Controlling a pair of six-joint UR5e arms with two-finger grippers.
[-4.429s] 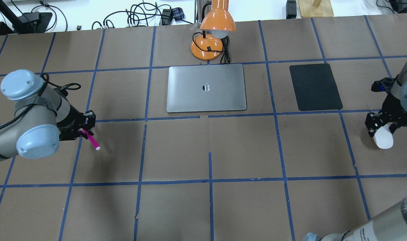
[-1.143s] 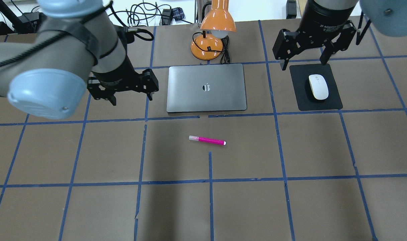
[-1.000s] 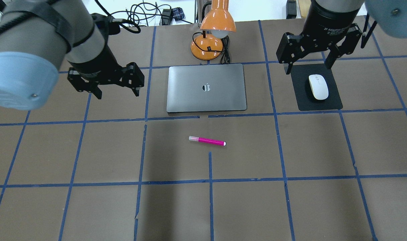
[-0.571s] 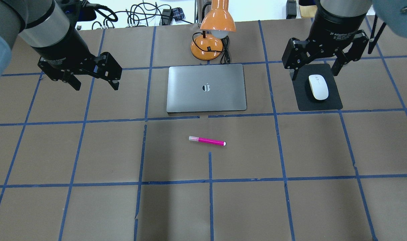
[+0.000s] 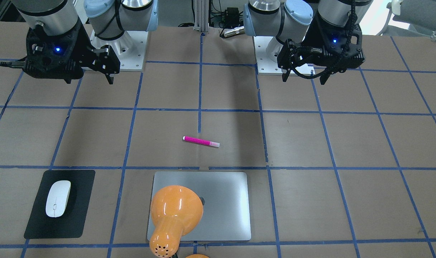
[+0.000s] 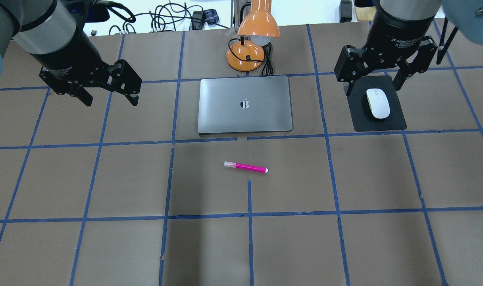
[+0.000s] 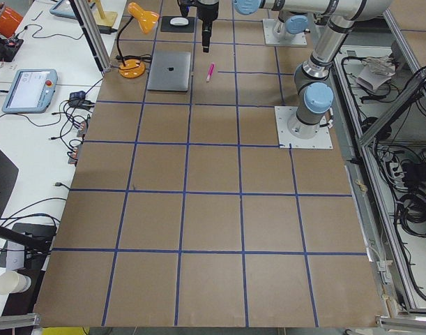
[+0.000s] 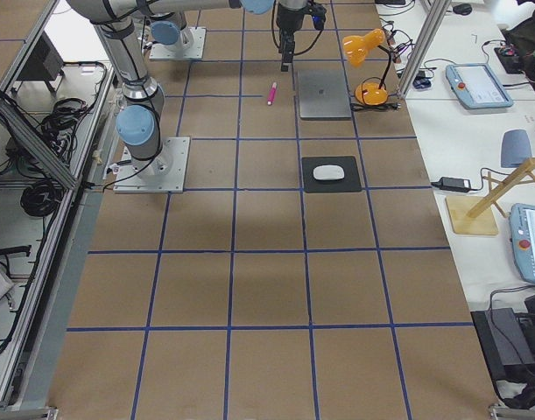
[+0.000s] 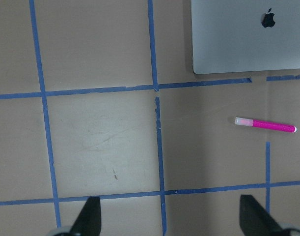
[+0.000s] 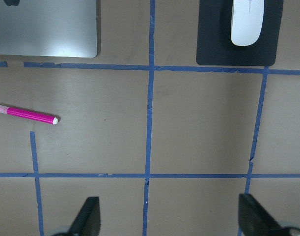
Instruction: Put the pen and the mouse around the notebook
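- The pen (image 6: 246,167) is no longer clamped in the left gripper (image 6: 110,101). It lies flat on the table, off to that gripper's right and farther from the robot, well apart from the fingers.
- The mouse (image 6: 378,103) has likewise left the right gripper (image 10: 172,219). It sits on the black mat (image 6: 396,119), in the overhead view just under and farther from the robot than that gripper's spread fingers, with height between them.
- In the last instant little moves; the left gripper has drifted slightly further left, away from the notebook (image 6: 245,104), and now holds still.
- For the task, this reads as both placements made: the pen lies just off the notebook's near edge and the mouse lies beside the notebook, towards the right gripper. The arms appear to have backed off.
- The left gripper is spread wide, holds nothing, and touches nothing; its wrist view shows bare table between the fingers.
- The right gripper is equally wide, empty, and clear of mouse and mat.
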